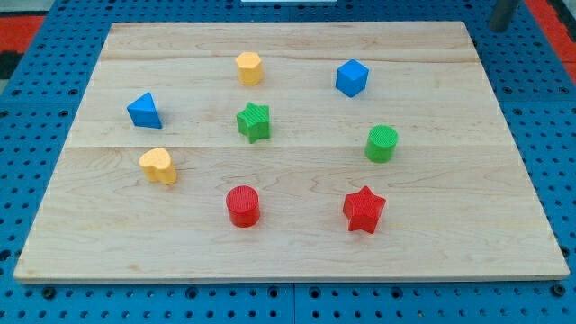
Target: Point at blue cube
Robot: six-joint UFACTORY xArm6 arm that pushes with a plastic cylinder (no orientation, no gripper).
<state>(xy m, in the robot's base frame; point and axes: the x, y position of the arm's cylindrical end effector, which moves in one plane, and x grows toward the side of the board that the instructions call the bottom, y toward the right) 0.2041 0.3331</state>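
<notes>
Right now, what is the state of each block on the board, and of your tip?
blue cube: untouched, free-standing
blue triangle: free-standing
yellow hexagon: free-standing
green star: free-standing
green cylinder: upright
yellow heart: free-standing
red cylinder: upright
red star: free-standing
my tip: off the board's top right corner, touching no block

Our rod is barely in frame, just a dark stub at the view's top right corner. My tip [498,28] sits off the board [288,252], beyond its top right corner.

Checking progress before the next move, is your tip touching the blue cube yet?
Apart. The camera view shows my tip past the board's top right corner, with bare wooden board between it and the blue cube.
</notes>
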